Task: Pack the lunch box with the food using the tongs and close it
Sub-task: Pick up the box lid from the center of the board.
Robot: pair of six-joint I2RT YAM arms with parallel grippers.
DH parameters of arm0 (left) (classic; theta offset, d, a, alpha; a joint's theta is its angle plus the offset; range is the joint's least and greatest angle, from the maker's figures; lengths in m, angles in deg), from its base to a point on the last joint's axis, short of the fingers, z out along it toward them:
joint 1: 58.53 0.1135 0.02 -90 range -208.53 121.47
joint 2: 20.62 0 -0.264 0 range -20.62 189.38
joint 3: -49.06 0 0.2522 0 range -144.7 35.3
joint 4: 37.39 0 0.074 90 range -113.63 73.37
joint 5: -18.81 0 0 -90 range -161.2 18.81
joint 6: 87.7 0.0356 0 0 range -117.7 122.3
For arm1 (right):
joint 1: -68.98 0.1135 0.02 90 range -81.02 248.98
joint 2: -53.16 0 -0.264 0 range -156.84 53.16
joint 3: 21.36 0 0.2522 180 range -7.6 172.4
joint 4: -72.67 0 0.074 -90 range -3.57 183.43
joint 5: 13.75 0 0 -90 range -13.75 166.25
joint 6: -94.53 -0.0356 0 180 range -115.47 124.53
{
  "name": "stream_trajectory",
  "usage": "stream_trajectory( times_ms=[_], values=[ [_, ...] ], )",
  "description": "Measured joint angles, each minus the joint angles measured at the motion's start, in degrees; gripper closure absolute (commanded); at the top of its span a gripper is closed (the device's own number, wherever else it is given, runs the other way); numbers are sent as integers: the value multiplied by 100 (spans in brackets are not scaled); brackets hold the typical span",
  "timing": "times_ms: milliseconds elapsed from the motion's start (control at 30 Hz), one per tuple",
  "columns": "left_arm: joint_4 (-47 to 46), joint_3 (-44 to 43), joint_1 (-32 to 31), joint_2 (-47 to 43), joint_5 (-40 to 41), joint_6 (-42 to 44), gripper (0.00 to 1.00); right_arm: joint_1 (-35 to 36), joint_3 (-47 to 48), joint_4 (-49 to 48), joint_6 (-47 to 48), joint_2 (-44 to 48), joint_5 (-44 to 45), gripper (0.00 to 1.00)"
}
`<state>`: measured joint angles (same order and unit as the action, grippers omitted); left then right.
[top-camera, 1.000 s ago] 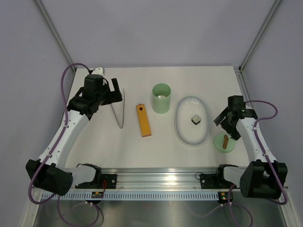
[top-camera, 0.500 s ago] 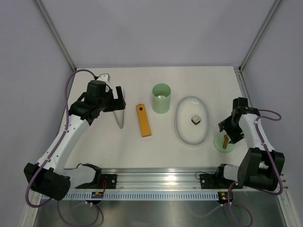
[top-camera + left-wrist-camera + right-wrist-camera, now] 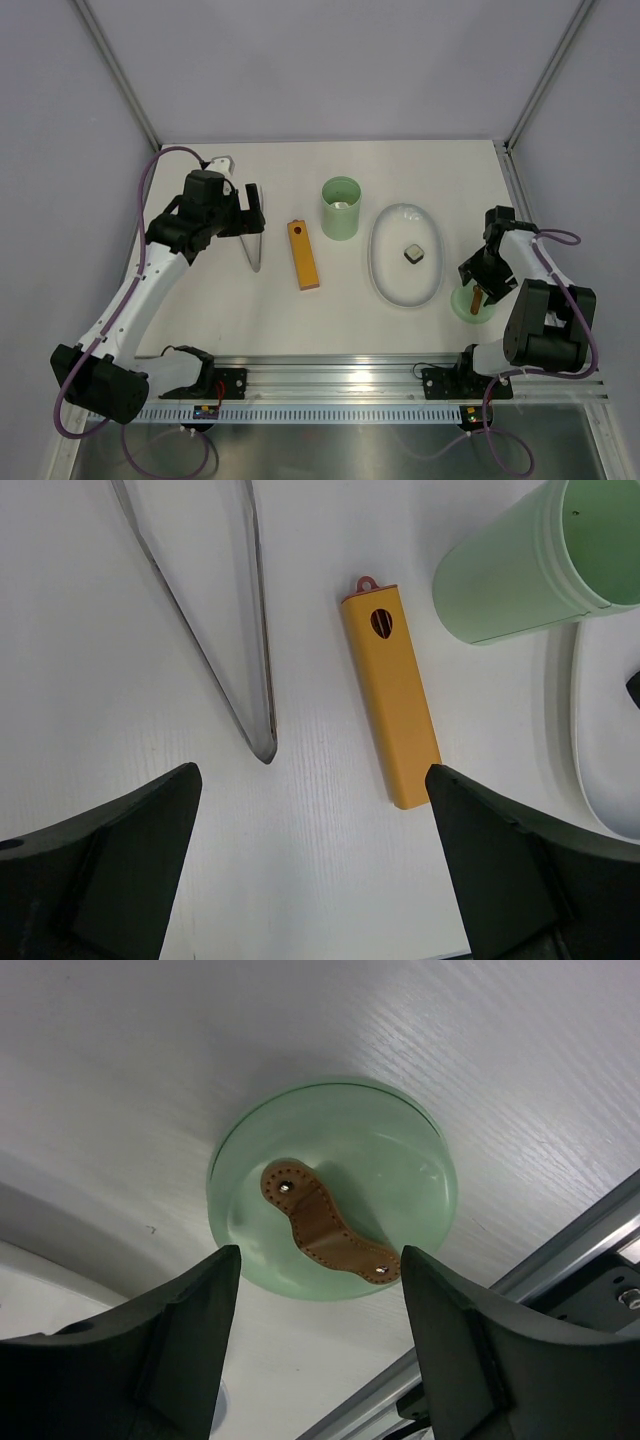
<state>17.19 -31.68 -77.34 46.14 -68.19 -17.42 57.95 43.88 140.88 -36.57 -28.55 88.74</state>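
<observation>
The mint-green lunch box stands open at mid-table, with a pale piece inside; its wall shows in the left wrist view. The round green lid with a brown strap handle lies flat at the right. My right gripper hangs open just above it, its fingers either side of the handle without touching. The grey tongs lie on the table with their joined tip toward me. My left gripper is open above them, holding nothing. A dark-and-white cube of food sits on the plate.
A long orange block lies between the tongs and the lunch box. The white oval plate sits between the lunch box and the lid. An aluminium rail runs along the near edge.
My right gripper has dropped toward the lid and its jaws have narrowed around the handle. The left gripper shifted slightly over the tongs, then held still.
</observation>
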Motion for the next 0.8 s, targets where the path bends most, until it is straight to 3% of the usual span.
stream_trajectory(
  times_ms=[133,333,433,800],
  values=[
    [0,0,0,0,2,22,1,0,0,-256,258,-61,-11,37],
    [0,0,0,11,4,42,1,0,0,-487,525,-160,-20,31],
    [2,0,0,11,17,44,1,0,4,-566,608,-317,-20,32],
    [20,-7,0,85,42,46,1,-2,103,-682,820,-446,-76,89]
  ],
)
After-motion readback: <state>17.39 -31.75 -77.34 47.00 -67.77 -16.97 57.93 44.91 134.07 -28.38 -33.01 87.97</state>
